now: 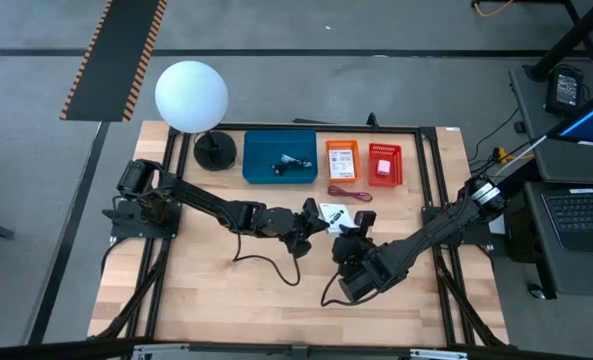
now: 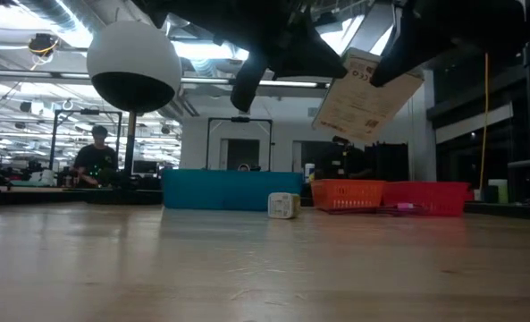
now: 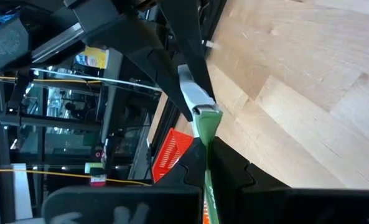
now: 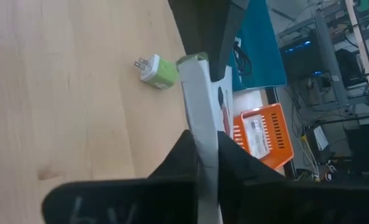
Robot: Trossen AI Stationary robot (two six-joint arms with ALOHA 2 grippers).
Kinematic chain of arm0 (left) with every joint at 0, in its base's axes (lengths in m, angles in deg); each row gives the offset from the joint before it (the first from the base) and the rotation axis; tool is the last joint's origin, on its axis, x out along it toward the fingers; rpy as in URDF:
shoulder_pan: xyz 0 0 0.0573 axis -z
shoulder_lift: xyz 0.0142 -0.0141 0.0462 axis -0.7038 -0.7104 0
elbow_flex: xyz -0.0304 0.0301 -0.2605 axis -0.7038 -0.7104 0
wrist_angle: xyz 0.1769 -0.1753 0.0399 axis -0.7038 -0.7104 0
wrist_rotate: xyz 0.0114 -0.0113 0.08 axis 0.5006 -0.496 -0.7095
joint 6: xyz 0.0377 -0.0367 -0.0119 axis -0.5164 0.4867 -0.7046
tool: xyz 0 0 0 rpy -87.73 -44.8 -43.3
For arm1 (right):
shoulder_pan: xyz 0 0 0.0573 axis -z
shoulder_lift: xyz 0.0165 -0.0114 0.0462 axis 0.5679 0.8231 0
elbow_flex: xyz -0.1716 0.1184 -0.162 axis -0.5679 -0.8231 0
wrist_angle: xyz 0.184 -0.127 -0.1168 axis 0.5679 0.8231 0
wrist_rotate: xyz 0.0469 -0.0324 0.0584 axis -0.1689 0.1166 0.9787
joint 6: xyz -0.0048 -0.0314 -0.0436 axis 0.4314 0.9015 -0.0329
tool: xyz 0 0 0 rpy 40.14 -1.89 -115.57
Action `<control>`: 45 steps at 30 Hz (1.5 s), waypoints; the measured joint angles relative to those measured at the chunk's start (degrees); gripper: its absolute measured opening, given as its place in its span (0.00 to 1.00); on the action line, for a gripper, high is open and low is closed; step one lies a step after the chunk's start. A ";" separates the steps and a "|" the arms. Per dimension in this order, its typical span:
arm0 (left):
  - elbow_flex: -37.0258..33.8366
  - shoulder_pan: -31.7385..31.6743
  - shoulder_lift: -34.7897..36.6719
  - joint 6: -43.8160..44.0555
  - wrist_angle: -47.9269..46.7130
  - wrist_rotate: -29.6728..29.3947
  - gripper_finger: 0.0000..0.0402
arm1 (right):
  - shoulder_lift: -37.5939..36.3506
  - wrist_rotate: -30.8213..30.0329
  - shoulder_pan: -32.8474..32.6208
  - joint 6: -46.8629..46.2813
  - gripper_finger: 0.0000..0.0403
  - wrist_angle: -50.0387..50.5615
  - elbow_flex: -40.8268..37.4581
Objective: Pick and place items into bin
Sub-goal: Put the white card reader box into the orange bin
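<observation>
Both grippers are shut on one flat white printed card with a green edge (image 1: 333,213). It hangs tilted above the table in the low view (image 2: 365,97). My left gripper (image 1: 314,222) comes from the table's left and my right gripper (image 1: 348,232) from the right, meeting at the table's middle. A small green-white plug (image 4: 153,70) lies on the wood below, and it also shows in the low view (image 2: 283,205). A red cord (image 1: 348,192) lies in front of the orange basket. My left gripper (image 3: 206,155) pinches one end of the card (image 3: 204,121) between its two fingers, seen edge-on. The card runs away from the fingers toward the other gripper and is lifted clear of the table. My right gripper (image 4: 203,149) pinches the card's opposite end (image 4: 196,118) between its two fingers, also seen edge-on. The card runs forward to the left gripper's fingers (image 4: 209,31). It is tilted and clear of the table.
A blue bin (image 1: 252,170) with small dark items, an orange basket (image 1: 342,160) and a red basket (image 1: 384,164) stand in a row at the far edge. A white globe lamp (image 1: 191,95) on a black base (image 1: 215,150) stands at far left. Bare wood lies near.
</observation>
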 joint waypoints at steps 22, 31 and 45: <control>0.00 3.42 4.22 1.03 -0.81 -8.82 0.17 | 0.07 1.11 -0.02 -3.38 0.02 7.08 -0.07; 0.00 3.48 14.88 15.83 -16.95 -8.62 0.07 | 0.07 0.59 -0.02 -4.60 0.01 9.59 -0.07; -7.99 4.10 23.53 37.52 -27.31 -8.48 0.00 | 0.07 -7.78 1.48 -4.46 0.01 13.86 -0.04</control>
